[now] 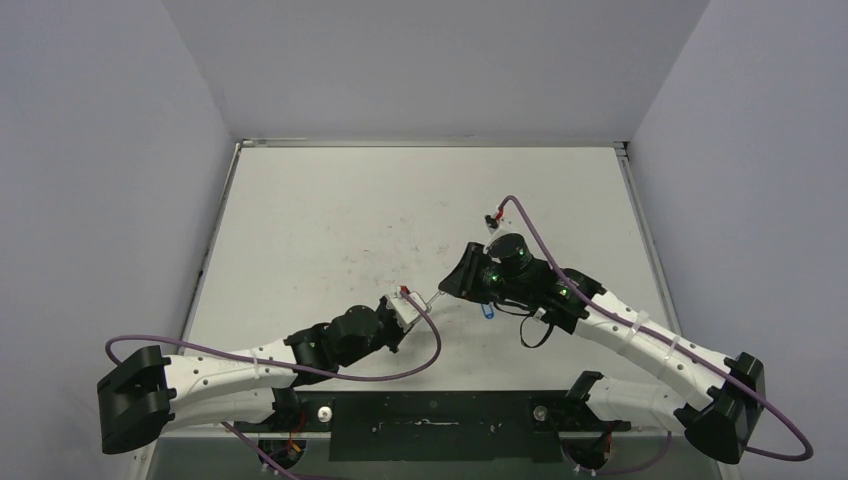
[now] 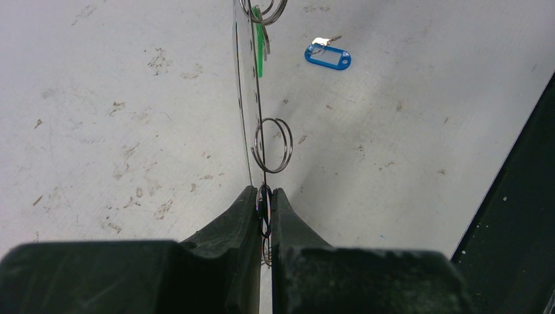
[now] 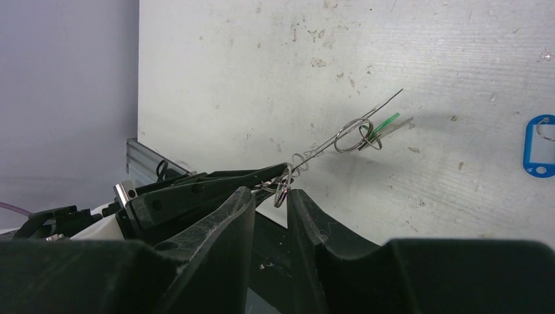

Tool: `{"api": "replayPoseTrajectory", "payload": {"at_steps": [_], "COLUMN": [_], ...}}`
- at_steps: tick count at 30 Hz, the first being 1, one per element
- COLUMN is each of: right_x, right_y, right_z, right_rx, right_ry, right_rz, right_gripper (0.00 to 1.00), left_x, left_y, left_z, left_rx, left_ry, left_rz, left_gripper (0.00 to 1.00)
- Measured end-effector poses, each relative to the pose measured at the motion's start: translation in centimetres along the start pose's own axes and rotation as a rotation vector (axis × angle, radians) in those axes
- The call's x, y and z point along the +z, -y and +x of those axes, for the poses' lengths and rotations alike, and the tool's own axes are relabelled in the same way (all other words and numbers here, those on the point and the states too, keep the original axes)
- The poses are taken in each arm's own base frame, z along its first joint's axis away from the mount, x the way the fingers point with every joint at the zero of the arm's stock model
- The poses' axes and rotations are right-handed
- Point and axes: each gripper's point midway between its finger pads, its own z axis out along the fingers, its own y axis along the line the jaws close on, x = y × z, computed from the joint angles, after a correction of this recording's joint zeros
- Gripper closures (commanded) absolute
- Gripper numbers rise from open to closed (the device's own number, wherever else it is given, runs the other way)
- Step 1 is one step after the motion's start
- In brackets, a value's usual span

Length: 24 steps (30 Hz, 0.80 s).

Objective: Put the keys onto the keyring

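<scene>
**Left gripper** (image 2: pixel 264 204): lower centre of the left wrist view, nearest the lens. The dark jaws are pressed together on the keyring (image 2: pixel 259 104), with the wire pinched at the very tips.

**Keyring**: thin pale wire seen edge-on, running from the fingertips up toward the top centre of that frame, clear of the table (image 2: pixel 98 98). In the right wrist view it slants from mid-frame toward the upper right.

**Small split ring** (image 2: pixel 271 145): sits on the wire just above the left fingertips, in mid-frame.

**Green key** (image 2: pixel 258 49): top centre of the left wrist view, with its tag hanging along the wire from a second small split ring that appears threaded on the keyring. In the right wrist view it shows right of centre, out near the wire's far end.

**Blue key** (image 2: pixel 327 57): lies flat on the table in the upper middle of the left wrist view, right of the wire and apart from it. Its small metal key sits at the upper left of the tag. Nothing holds it.

**Right gripper** (image 3: pixel 271 195): lower centre of the right wrist view. The jaws stand a narrow gap apart, and a small wire loop sits at the mouth of that gap. Whether the pads actually press on it cannot be told.

**Overhead view**: both grippers meet at mid-table, tip to tip, with the blue key just below and right of them.
</scene>
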Motion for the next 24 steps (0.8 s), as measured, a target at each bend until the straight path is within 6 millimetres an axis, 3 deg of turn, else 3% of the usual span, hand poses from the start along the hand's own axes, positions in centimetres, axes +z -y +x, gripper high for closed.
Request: {"api": "replayPoseTrajectory", "payload": {"at_steps": [4, 8, 16, 24], "right_x": [0.5, 0.9, 0.5, -0.2], "right_y": [-0.1, 0.0, 0.7, 0.0], "right_z": [0.5, 0.8, 1.0, 0.7], "right_rx": [-0.001, -0.004, -0.042, -0.128], "right_ry": [-0.016, -0.027, -0.035, -0.081], "right_rz": [0.005, 0.012, 0.051, 0.071], "right_gripper": [0.84, 1.00, 1.00, 1.00], "left_x": [0.0, 0.0, 0.0, -0.4], "left_y": [0.0, 0.0, -0.1, -0.1], "left_z": [0.0, 0.0, 0.0, -0.8], "left_rx": [0.000, 0.000, 0.000, -0.006], "left_ry": [0.000, 0.000, 0.001, 0.026], "left_rz": [0.000, 0.000, -0.003, 0.001], "left_gripper": [1.00, 1.00, 1.00, 1.00]}}
